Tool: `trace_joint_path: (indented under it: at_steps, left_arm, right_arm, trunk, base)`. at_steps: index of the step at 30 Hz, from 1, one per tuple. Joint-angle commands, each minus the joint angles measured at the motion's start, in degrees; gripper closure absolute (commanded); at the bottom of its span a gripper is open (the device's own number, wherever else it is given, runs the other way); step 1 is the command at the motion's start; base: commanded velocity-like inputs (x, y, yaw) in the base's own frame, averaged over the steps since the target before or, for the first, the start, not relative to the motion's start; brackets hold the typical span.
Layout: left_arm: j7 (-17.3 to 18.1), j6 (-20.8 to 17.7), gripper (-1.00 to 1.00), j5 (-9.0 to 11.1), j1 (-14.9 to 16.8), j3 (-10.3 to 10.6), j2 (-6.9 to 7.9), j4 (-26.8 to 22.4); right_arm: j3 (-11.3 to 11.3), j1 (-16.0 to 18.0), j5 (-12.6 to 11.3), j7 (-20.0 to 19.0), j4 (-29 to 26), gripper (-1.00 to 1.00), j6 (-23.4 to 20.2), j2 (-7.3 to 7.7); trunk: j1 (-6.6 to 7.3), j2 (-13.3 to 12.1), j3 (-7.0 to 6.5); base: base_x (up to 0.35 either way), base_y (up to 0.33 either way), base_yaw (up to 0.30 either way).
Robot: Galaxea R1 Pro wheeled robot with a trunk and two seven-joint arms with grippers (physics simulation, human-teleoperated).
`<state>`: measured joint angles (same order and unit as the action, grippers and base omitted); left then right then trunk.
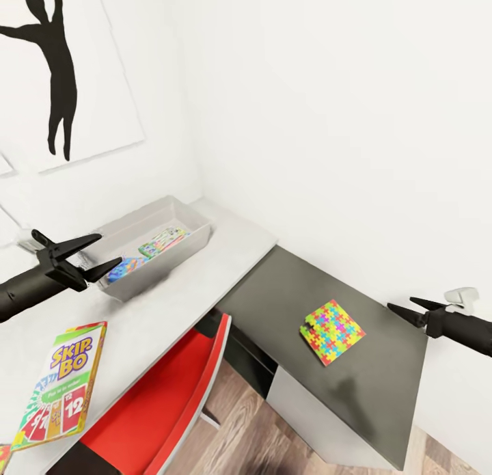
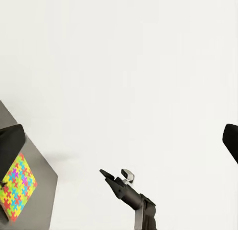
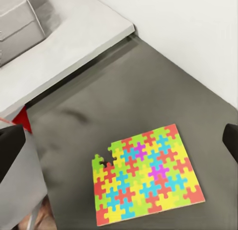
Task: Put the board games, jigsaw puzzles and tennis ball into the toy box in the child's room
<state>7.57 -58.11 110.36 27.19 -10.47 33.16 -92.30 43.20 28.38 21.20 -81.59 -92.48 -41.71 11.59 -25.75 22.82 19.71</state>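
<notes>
Skip-Bo box [image 1: 60,386] sits nearest us on the white desk [image 1: 225,249], not yet boxed. We've got the left gripper [image 1: 102,254] spread and empty beside the toy box [image 1: 184,219], which already holds two colourful items. Puzzle [image 1: 332,331] lies flat on the dark table [image 1: 383,393], untouched. Right gripper [image 1: 403,309] hangs just beyond it, empty, fingers look spread. Ball unseen; we judge roughly a third done

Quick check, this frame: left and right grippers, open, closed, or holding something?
Left gripper: open, empty, beside the toy box.
Right gripper: open, empty, beside the jigsaw puzzle.
</notes>
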Motion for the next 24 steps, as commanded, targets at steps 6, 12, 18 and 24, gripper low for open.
trace_joint_path:
  at_steps: [6,12,18,24]
  left_arm:
    - [0.89,-0.33,-1.00,-0.58,-4.23,-1.91,-0.25,0.02]
    - [1.57,-0.46,-1.00,-0.60,-7.39,-2.08,-1.12,0.02]
    - [2.25,-0.56,-1.00,-1.04,-11.44,-2.47,-5.51,0.02]
    - [6.70,-0.12,-1.00,-4.33,-18.11,-2.79,-7.90,0.02]
  right_arm:
    - [-1.49,-0.04,0.50,0.30,-0.07,-1.00,-0.49,-0.27]
    - [-1.64,-0.02,0.49,0.40,-0.13,-1.00,-0.35,-0.32]
    - [-1.69,-0.06,0.48,0.52,-0.15,-1.00,-0.26,-0.39]
    - [-1.73,0.05,0.49,0.78,-0.10,-1.00,-0.23,-0.42]
  trunk:
    - [-0.04,0.10,-0.47]
    - [-0.04,0.10,-1.03]
    - [-0.04,0.10,-1.58]
    - [-0.04,0.10,-2.14]
  base:
    - [0.000,0.000,0.077]
    - [0.000,0.000,0.083]
    - [0.000,0.000,0.093]
    - [0.000,0.000,0.096]
